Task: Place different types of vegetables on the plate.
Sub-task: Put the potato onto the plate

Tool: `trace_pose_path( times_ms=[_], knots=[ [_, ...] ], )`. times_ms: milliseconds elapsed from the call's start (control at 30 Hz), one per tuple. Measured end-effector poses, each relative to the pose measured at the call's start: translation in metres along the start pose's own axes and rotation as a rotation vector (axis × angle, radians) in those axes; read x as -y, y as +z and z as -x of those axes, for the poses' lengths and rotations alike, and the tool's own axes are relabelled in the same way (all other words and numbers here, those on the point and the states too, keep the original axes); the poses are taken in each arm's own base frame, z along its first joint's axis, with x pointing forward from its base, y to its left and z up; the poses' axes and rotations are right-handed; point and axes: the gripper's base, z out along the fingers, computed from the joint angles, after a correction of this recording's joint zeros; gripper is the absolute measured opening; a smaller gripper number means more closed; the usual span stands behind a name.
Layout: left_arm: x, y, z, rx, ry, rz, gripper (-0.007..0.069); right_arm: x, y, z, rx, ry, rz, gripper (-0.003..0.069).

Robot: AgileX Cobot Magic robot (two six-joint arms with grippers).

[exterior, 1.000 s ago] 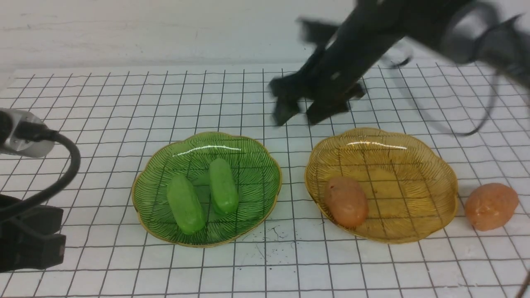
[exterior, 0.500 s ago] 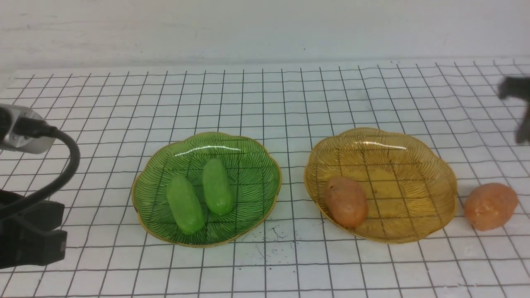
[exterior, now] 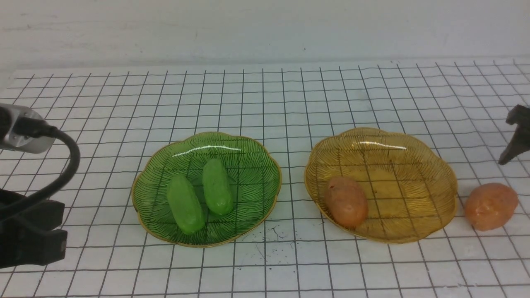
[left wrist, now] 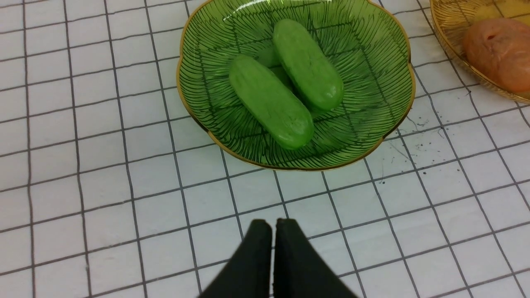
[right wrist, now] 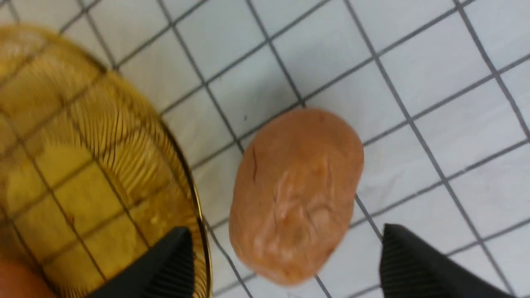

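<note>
Two green cucumbers (exterior: 185,205) (exterior: 216,187) lie side by side in the green plate (exterior: 248,165). One potato (exterior: 346,201) lies in the amber plate (exterior: 397,174). A second potato (exterior: 491,206) lies on the table just right of that plate. My right gripper (right wrist: 285,229) is open above this loose potato (right wrist: 296,194), with a finger on either side and not touching it. In the front view only one of its fingers (exterior: 517,136) shows, at the right edge. My left gripper (left wrist: 273,225) is shut and empty, on the near side of the green plate (left wrist: 372,70).
The left arm's body and cable (exterior: 29,236) fill the near left corner. The white gridded table (exterior: 265,99) stretches behind both plates to a white wall. The amber plate's rim (right wrist: 198,215) lies close beside one right finger.
My right arm swung from above the gap between the plates to the right edge, over the loose potato. The right cucumber rolled slightly left toward the other. The left arm stayed put.
</note>
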Motion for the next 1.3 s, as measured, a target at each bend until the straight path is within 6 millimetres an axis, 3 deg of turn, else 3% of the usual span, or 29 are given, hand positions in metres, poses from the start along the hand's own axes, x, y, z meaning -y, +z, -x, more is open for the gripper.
trace_pose_path(
  times_ms=[167, 467, 600, 667, 800, 933, 967, 1067, 1167, 1300],
  knots=[
    [0.000, 0.000, -0.001, -0.008, 0.000, 0.001, -0.0008, 0.004, 0.030, 0.004, -0.064, 0.117, -0.032, 0.0651],
    [-0.001, 0.000, -0.003, -0.037, 0.007, 0.015, -0.0008, 0.008, 0.065, 0.008, -0.109, 0.154, -0.052, 0.0650],
    [-0.002, 0.000, -0.004, -0.043, 0.009, 0.019, -0.0008, 0.008, 0.071, 0.007, -0.125, 0.165, -0.049, 0.0575],
    [-0.002, 0.000, -0.005, -0.053, 0.009, 0.021, -0.0008, 0.008, 0.071, 0.007, -0.131, 0.158, -0.050, 0.0494],
    [-0.003, 0.000, -0.006, -0.061, 0.016, 0.032, -0.0008, 0.006, 0.058, 0.019, -0.138, 0.088, -0.046, 0.0485],
    [-0.004, 0.000, -0.006, -0.071, 0.025, 0.046, -0.0008, -0.013, 0.023, 0.042, -0.087, 0.004, 0.005, 0.0485],
    [-0.004, 0.000, -0.006, -0.069, 0.026, 0.048, -0.0008, -0.032, 0.005, 0.050, -0.039, -0.028, 0.062, 0.0485],
    [-0.004, 0.000, -0.005, -0.053, 0.026, 0.045, -0.0008, -0.078, -0.012, 0.043, 0.012, -0.176, 0.127, 0.0485],
    [-0.004, 0.000, -0.004, -0.042, 0.027, 0.044, -0.0008, -0.116, -0.003, 0.017, -0.022, -0.356, 0.110, 0.0485],
    [-0.004, 0.000, -0.004, -0.042, 0.028, 0.045, -0.0008, -0.138, 0.027, -0.002, -0.089, -0.460, 0.075, 0.0485]
  ],
)
